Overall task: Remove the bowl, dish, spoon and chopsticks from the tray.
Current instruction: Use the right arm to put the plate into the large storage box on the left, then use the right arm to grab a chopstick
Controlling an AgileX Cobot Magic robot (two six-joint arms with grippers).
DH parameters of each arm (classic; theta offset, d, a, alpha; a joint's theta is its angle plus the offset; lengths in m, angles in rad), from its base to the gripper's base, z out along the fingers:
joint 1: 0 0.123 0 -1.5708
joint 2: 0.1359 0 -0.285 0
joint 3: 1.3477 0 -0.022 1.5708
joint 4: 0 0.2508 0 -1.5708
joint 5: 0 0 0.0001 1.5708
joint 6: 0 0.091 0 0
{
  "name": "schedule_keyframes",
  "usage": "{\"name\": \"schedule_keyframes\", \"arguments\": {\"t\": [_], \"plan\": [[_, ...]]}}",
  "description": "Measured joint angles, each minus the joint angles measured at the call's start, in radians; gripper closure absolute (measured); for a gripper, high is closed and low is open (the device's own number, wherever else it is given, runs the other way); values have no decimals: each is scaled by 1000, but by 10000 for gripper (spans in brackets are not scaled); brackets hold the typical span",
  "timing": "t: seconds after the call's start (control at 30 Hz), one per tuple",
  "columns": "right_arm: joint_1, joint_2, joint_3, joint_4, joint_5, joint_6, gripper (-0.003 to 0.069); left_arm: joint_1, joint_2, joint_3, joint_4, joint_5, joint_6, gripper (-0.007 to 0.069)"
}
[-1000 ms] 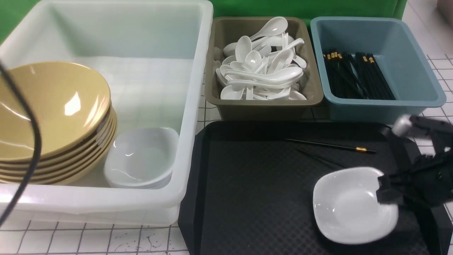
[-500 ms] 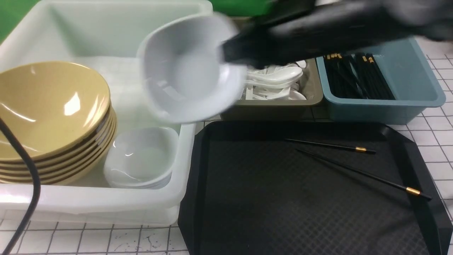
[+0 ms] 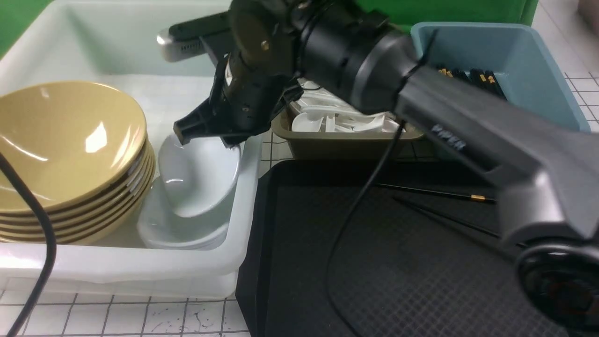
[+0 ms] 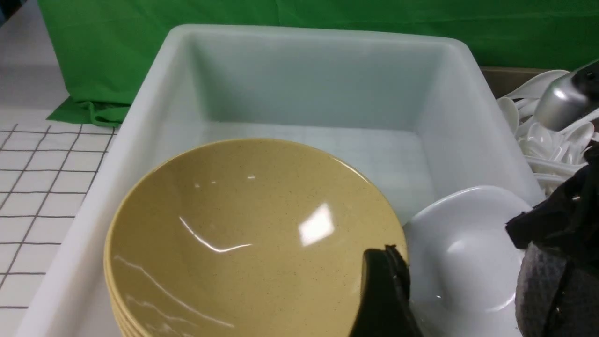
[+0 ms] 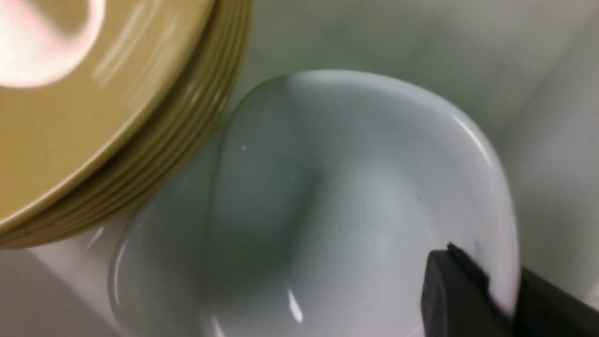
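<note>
Pinching the rim of the tilted dish [image 3: 196, 180] with the right gripper [image 3: 206, 135], centre-left of the front view, inside the white tub [image 3: 117, 271], atop stacked white dishes [image 3: 178, 234] beside the yellow bowls [image 3: 65, 140]. Hovering the left gripper [image 4: 461, 262] nearby, jaws spread, gripping nothing. Leaving the chopsticks [image 3: 435, 192] lying on the tray [image 3: 262, 210], right of centre.

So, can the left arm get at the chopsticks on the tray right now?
Probably not: the right arm stretches across the tray above the chopsticks, its end effector at the dish in the white tub.
</note>
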Motion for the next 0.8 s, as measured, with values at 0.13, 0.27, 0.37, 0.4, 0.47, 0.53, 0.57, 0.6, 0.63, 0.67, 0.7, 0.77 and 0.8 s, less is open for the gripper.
{"name": "schedule_keyframes", "arguments": {"t": [0.13,0.27,0.37,0.4,0.47,0.53,0.57,0.6,0.63,0.67,0.7,0.77,0.8], "plan": [[16,31,-36,4,18,-3,443,0,0,0,0,1,0,294],[27,28,-53,23,46,-59,277,0,0,0,0,0,0,294],[26,-1,-52,50,68,-108,209,0,0,0,0,9,0,294],[25,-9,-52,56,73,-121,199,0,-1,0,0,14,0,294],[10,-85,-40,75,81,-186,178,0,-1,0,0,42,0,294],[-21,-184,4,88,79,-250,176,0,-1,1,0,59,0,294],[-40,-230,34,90,78,-271,176,0,-1,1,0,59,0,294],[-77,-301,95,97,75,-321,176,0,-1,1,0,60,0,294],[-115,-361,160,102,73,-360,176,-1,-1,1,0,60,0,294],[-148,-407,221,102,71,-386,176,-1,-1,2,0,59,0,294],[-156,-419,238,102,70,-405,176,-1,-1,3,0,58,0,294],[-268,-540,458,95,70,-533,175,-1,-1,28,0,31,1,294],[-318,-592,593,91,71,-605,175,-1,-1,57,0,8,1,294]]}}
